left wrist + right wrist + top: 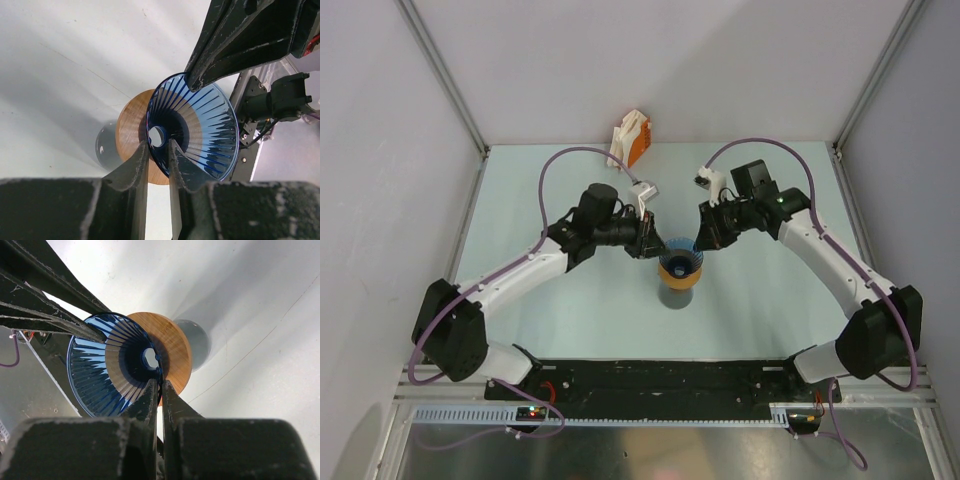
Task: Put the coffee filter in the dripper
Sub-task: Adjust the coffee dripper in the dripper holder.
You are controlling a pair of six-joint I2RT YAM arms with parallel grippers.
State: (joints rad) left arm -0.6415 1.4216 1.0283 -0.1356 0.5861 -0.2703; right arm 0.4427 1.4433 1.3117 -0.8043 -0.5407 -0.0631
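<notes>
Both sets of fingers pinch the rim of the blue dripper (pixel 680 262) from opposite sides: left fingers (pixel 159 167) narrowly straddling its wall, right fingers (pixel 159 401) clamped tight. It sits on an orange ring (pixel 175 347) atop a grey cup (pixel 106 146), mid-table (pixel 570 310).

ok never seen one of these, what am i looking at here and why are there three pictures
These are two white robot arms bolted at the near edge of a pale table, each ending in a two-finger gripper. The wide picture looks down from above and behind them. The other two come from small cameras on each wrist, so the dark shapes at the bottom of those are that arm's own fingers.

In the middle stands a blue ribbed dripper on an orange ring over a grey cup. The left gripper and the right gripper each pinch the dripper's rim from opposite sides. No filter lies inside it. An orange and white packet sits at the far edge.
</notes>
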